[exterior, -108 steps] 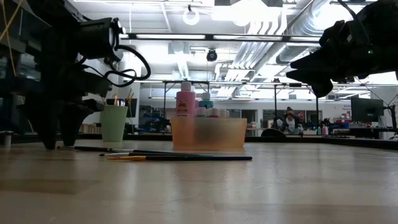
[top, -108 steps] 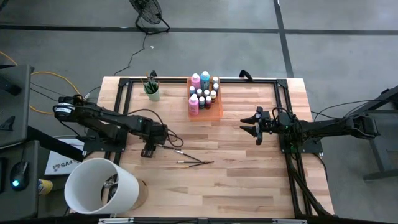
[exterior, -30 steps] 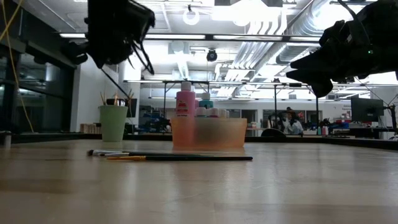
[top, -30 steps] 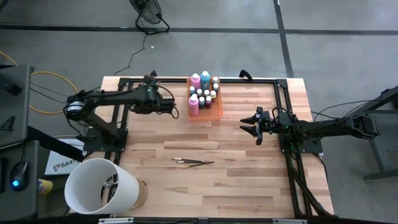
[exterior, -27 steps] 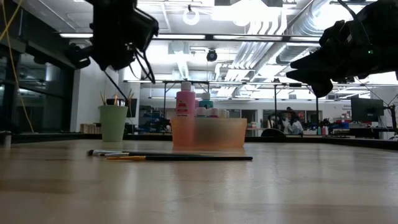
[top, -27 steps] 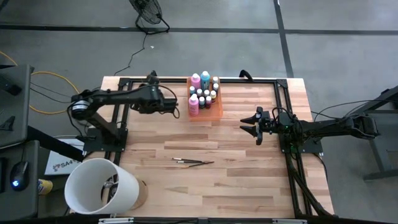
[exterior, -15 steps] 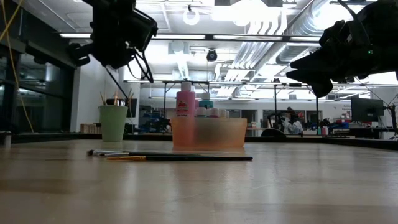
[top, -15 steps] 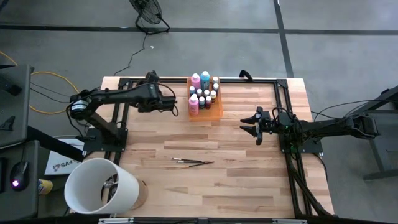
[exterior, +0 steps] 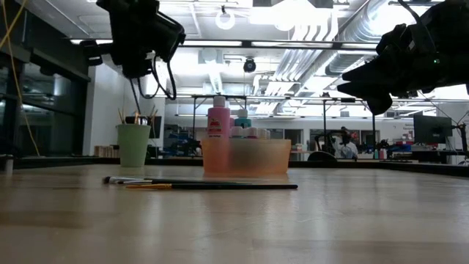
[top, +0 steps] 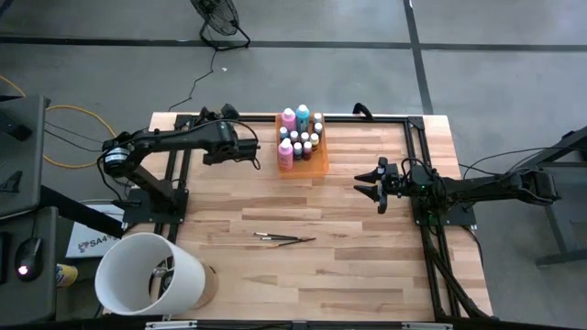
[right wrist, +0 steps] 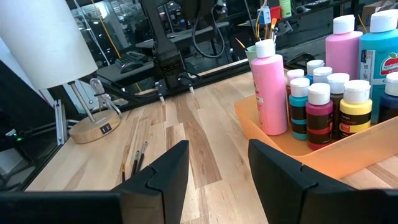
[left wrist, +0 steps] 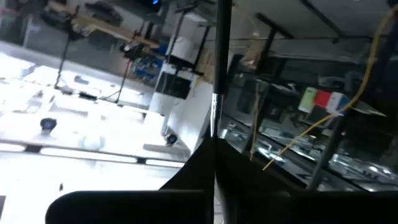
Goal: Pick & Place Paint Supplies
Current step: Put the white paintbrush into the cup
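Observation:
My left gripper (top: 224,130) is raised near the far left of the table, shut on a thin dark brush (exterior: 135,92), just above the mint-green cup (exterior: 134,147) that has other brushes in it. In the high view the arm hides the cup. Loose brushes (top: 284,238) lie flat on the wood in the middle of the table. Pink, teal and small pale-capped bottles (top: 298,137) stand in the orange tray (top: 318,168). My right gripper (top: 359,188) is open at the right, raised off the table, touching nothing. My left gripper pinches the brush's shaft (left wrist: 216,124) between its two fingers. The fingers are about level and lie across the brush. The brush hangs nearly upright, clear of the table. Its lower end (exterior: 135,110) reaches the brush tips in the cup; whether it is inside, I cannot tell.
A white lamp shade (top: 147,275) stands off the near left corner. A black frame (top: 417,147) runs along the table's far, left and right sides. There is bare wood between the tray and the loose brushes. People (exterior: 343,143) are in the room far behind the table.
My left gripper has rolled about its own line while rising from low over the table to above the cup. The brush has swung from lying flat on the table to nearly upright.

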